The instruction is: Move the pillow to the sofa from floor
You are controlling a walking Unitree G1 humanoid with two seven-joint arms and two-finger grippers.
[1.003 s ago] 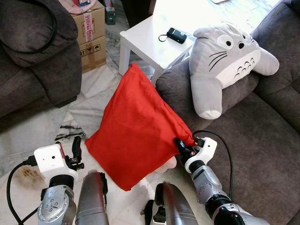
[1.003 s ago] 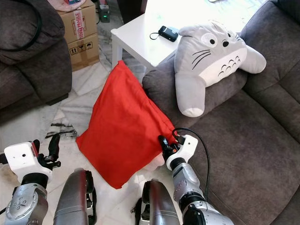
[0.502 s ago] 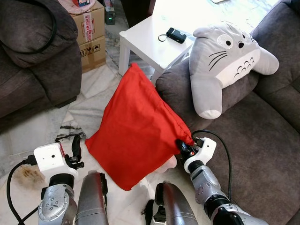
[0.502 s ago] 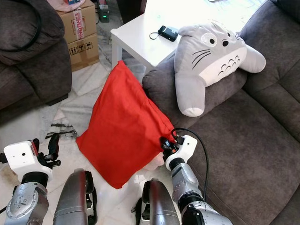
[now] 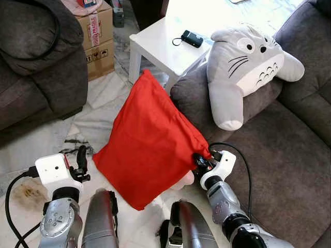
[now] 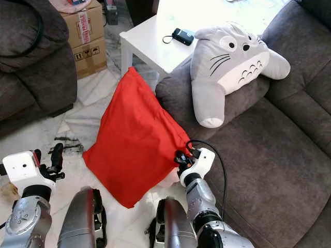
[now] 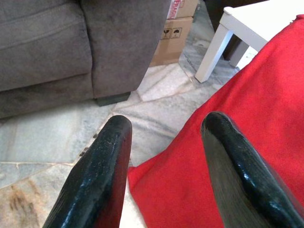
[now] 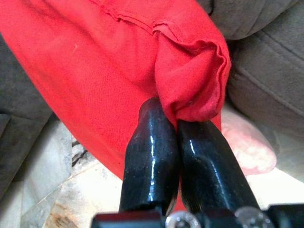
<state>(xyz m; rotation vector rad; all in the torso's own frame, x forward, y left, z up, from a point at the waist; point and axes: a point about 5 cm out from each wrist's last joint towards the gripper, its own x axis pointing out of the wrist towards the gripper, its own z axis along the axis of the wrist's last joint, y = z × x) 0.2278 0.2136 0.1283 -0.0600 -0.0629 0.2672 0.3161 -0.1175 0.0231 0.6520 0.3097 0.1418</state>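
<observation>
A red pillow (image 5: 150, 139) stands tilted on the marble floor, leaning against the front of the grey sofa (image 5: 279, 155). My right gripper (image 5: 198, 161) is shut on the pillow's right corner (image 8: 190, 95), pinching the red cloth between both black fingers (image 8: 152, 142). My left gripper (image 7: 164, 142) is open, low at the pillow's left side, its fingers (image 7: 102, 166) apart and holding nothing. The pillow's lower left corner (image 7: 190, 190) lies just past those fingers.
A grey plush toy (image 5: 248, 67) lies on the sofa's arm. A white side table (image 5: 170, 46) with a small black device (image 5: 192, 38) stands behind the pillow. Cardboard boxes (image 5: 98, 36) and a second dark sofa (image 5: 36, 67) are at the left.
The view has shifted slightly. My right gripper still pinches the pillow's corner, and the left arm has stayed almost where it was.
</observation>
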